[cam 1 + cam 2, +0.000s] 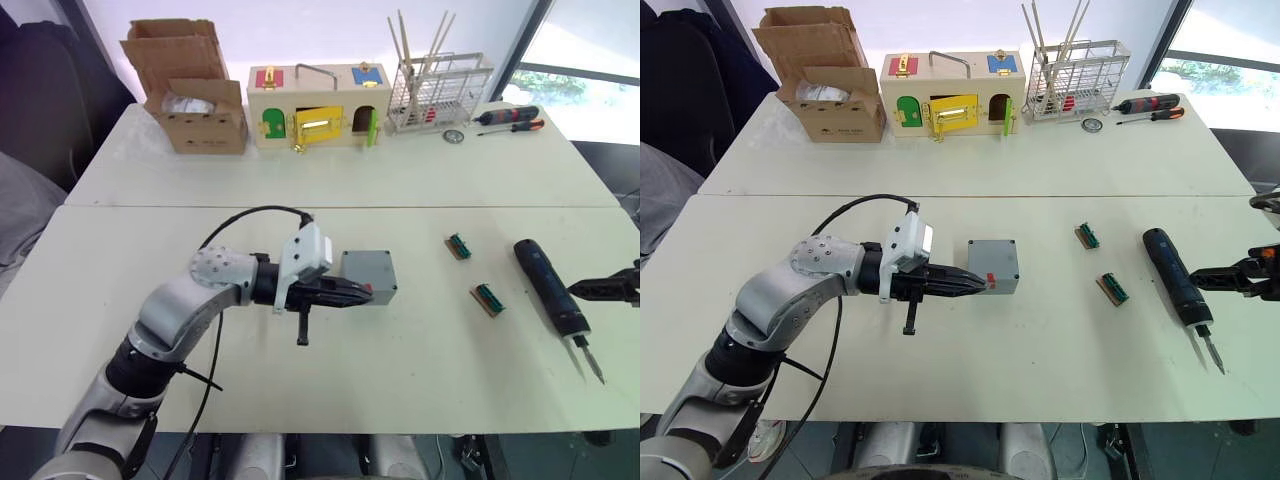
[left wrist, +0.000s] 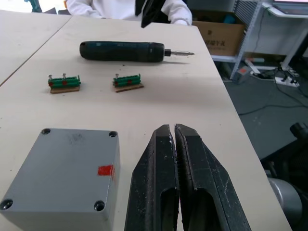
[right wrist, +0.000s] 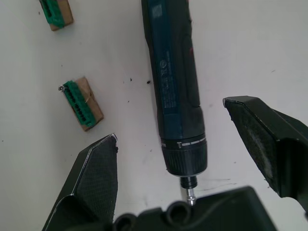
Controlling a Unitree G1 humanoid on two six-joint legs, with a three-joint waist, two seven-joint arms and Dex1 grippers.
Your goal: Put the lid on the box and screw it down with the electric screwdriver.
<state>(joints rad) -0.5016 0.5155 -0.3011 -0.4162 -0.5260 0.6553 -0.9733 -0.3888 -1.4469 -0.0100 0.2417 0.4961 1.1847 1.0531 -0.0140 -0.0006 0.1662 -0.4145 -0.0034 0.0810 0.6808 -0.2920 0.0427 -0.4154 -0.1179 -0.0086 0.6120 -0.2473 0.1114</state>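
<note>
1. Box (image 1: 993, 266) near mid-table, lid (image 2: 67, 166) already seated on top with screws at its four corners and the red mark facing the near side; placed so, presumably, for driving from above.
2. Left gripper (image 1: 975, 282) held level well above the table, toward the box's near side, fingers (image 2: 159, 187) pressed together on nothing; likely there to brace the box against sliding, though actual contact cannot be confirmed.
3. Screwdriver (image 1: 549, 285) flat on the table well to the right of the box, bit pointing toward the near edge; not yet picked up, so no screw driven with it so far, by the look of things.
4. Right gripper (image 3: 192, 168) spread wide, one finger on each side of the tool's collar end and neither touching it; lined up across the barrel, seemingly for a grasp near the chuck.
5. Two green terminal blocks (image 1: 487, 298) between box and screwdriver, clear of both; no obstacle to the reach.
6. Cardboard box (image 1: 195, 100), wooden box (image 1: 318, 108), rack (image 1: 438, 92) and hand screwdrivers (image 1: 510, 118) along the far edge, out of play.
</note>
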